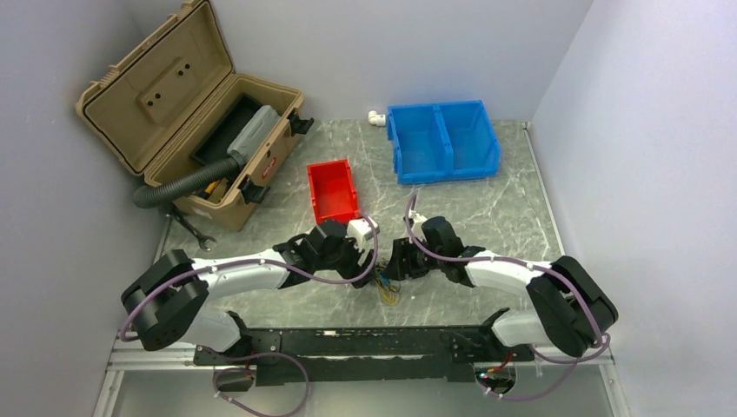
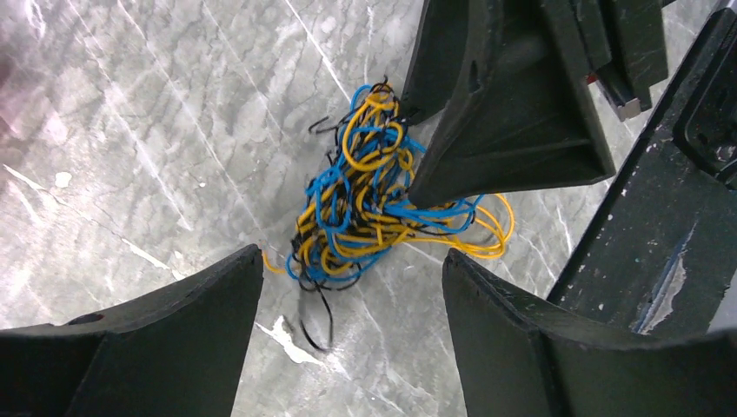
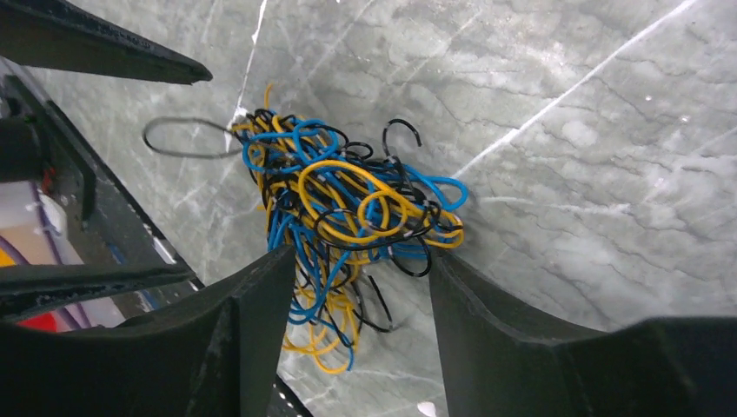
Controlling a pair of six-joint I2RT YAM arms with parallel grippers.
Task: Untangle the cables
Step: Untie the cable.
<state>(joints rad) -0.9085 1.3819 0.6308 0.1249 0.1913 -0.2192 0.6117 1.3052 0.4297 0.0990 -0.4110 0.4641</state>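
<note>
The cables (image 1: 387, 289) are a fist-sized tangle of thin blue, yellow and black wires on the marble table, between the two arms near the front edge. My left gripper (image 1: 367, 276) is open; in its wrist view the gripper (image 2: 352, 256) has the near end of the cables (image 2: 365, 208) just past its fingertips. My right gripper (image 1: 400, 266) comes from the other side. In the right wrist view that gripper (image 3: 362, 254) stands open around the cables (image 3: 348, 204), with loose strands hanging between its fingers (image 3: 261, 313). No wire is pinched.
An open tan toolbox (image 1: 191, 130) with a black corrugated hose (image 1: 187, 184) stands at the back left, and a wrench (image 1: 193, 228) lies in front of it. A red bin (image 1: 333, 191) and a blue bin (image 1: 443, 139) sit behind the grippers. A black rail (image 1: 365, 343) runs along the near edge.
</note>
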